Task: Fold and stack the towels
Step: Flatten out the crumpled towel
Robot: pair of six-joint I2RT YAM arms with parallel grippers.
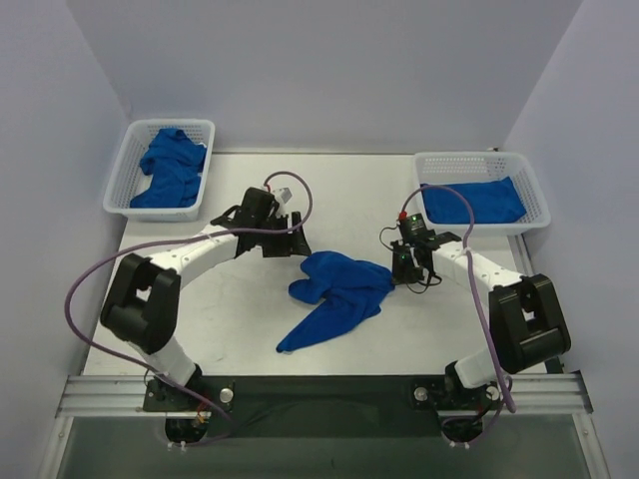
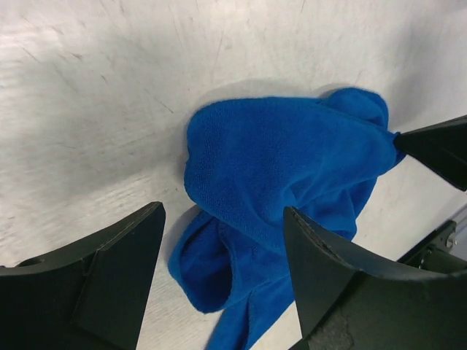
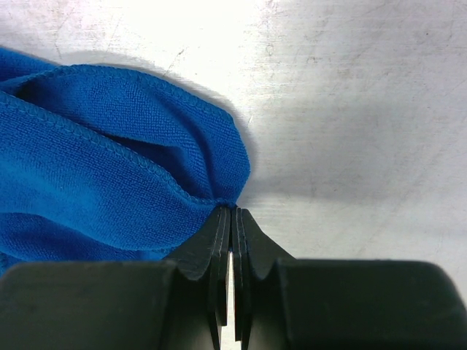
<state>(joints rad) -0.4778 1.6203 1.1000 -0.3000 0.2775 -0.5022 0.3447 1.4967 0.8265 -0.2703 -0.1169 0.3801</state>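
Pinching only a thin hem of the crumpled towel (image 1: 337,289) mid-tabletop (image 1: 230,329), your right claw (image 3: 231,219) could slip off if you pull, and with the left claw (image 2: 222,219) spread empty above, the bunch just drags.

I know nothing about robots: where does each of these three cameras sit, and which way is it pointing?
Top: fixed above and behind the arms, looking down on the table; both arms show whole, bases at the bottom.
Left wrist: rides the left arm, looking down between its open left fingers at the crumpled towel.
Right wrist: rides the right arm, looking along its shut right fingers, which pinch the towel's edge.
Shared: both wrist views show that towel; the left one also catches the right fingers.
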